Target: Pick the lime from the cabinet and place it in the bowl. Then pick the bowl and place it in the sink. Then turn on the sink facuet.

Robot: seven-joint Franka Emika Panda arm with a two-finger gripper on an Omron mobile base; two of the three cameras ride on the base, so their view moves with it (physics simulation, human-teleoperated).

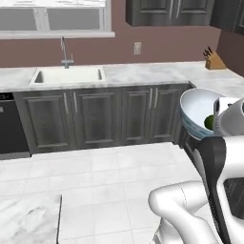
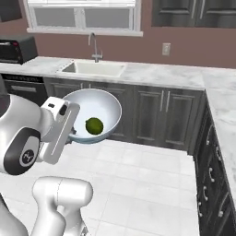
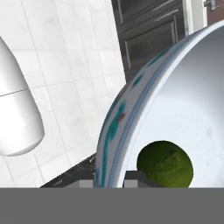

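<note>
- The bench (image 2: 152,76) ran along the far wall, with the sink (image 2: 94,69) set into it at about 11 o'clock in the right base view, well apart from the arm.
- The bowl (image 2: 103,108) hung tilted above the floor, carried at its rim by the gripper (image 3: 114,181), which was clamped on that rim.
- The lime (image 2: 94,125) lay inside the bowl, low against its white wall.
- Judged step: 2, carrying the bowl to the sink. The next move called for crossing toward the sink without tipping the lime out, then lowering the bowl into the basin below the sink facuet (image 2: 93,45).
</note>
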